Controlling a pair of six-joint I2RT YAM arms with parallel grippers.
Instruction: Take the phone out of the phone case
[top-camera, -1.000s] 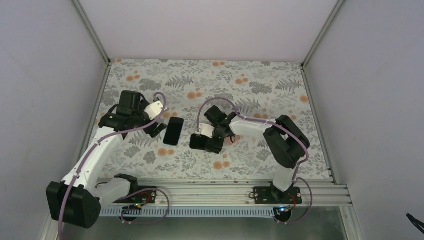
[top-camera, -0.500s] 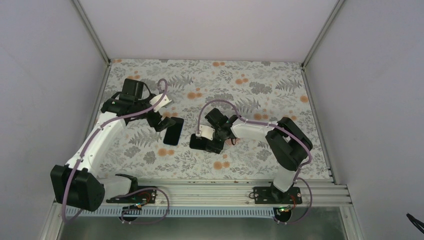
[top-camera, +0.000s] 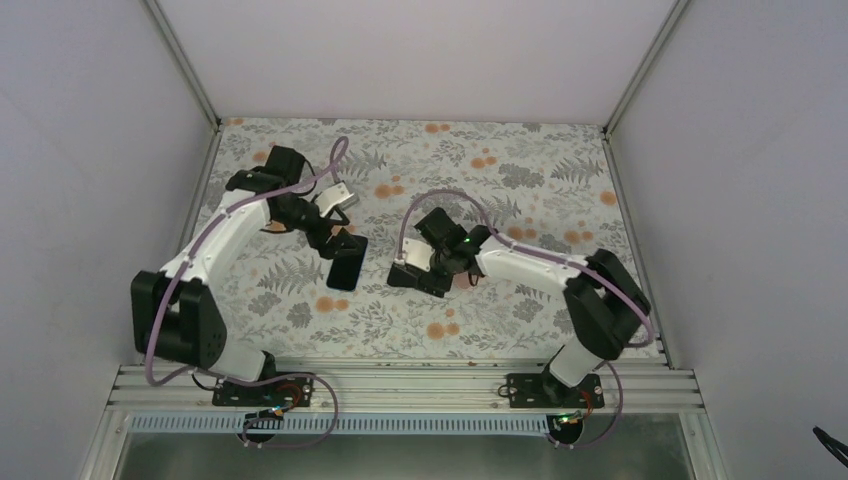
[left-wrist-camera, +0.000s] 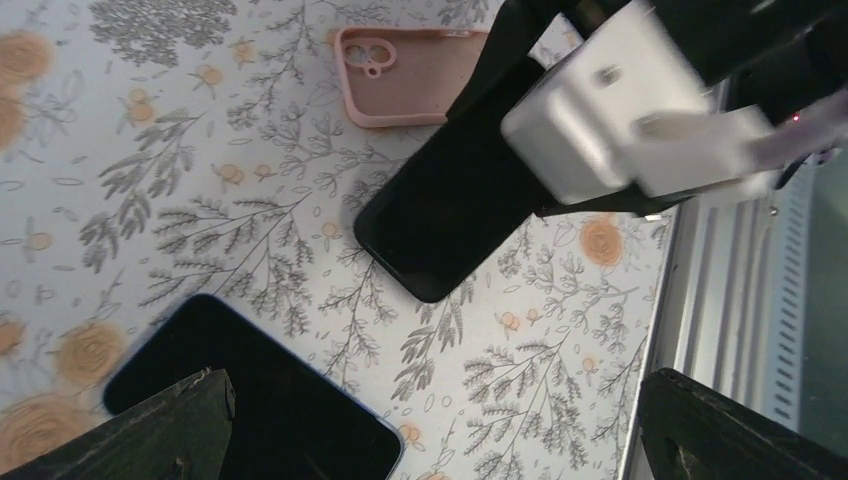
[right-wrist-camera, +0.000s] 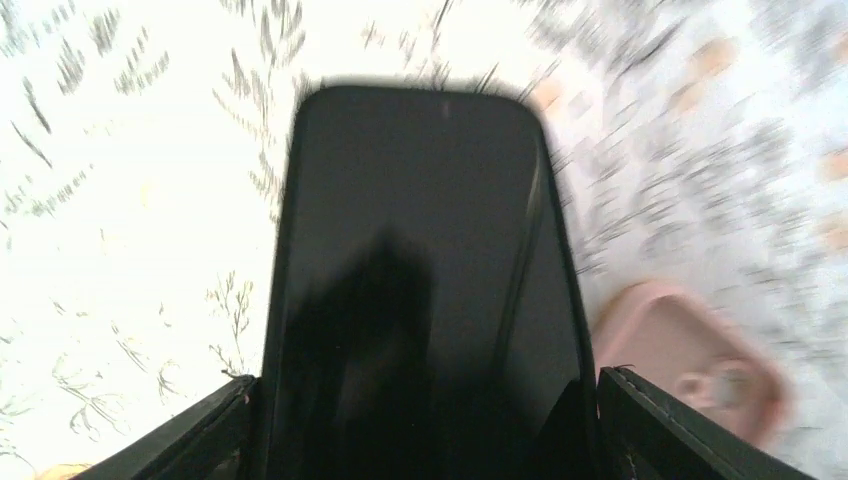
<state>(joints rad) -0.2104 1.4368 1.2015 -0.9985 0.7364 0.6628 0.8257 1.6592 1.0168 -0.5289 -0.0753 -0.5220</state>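
My right gripper (top-camera: 428, 268) (right-wrist-camera: 428, 405) is shut on the sides of a black phone (right-wrist-camera: 420, 270). It holds the phone low over the table; the phone also shows in the top view (top-camera: 412, 279) and in the left wrist view (left-wrist-camera: 450, 205). An empty pink phone case (left-wrist-camera: 405, 75) (right-wrist-camera: 690, 355) lies on the table just beside it, mostly hidden under the right arm in the top view. A second black phone (top-camera: 347, 266) (left-wrist-camera: 250, 395) lies flat to the left. My left gripper (top-camera: 338, 243) (left-wrist-camera: 430, 440) is open over that phone's far end and holds nothing.
The floral tablecloth (top-camera: 500, 170) covers the table. White walls close in the left, back and right. An aluminium rail (top-camera: 400, 380) (left-wrist-camera: 740, 260) runs along the near edge.
My left arm has swung round and its gripper has moved right, over the far end of the flat phone. My right gripper has shifted slightly up with its phone.
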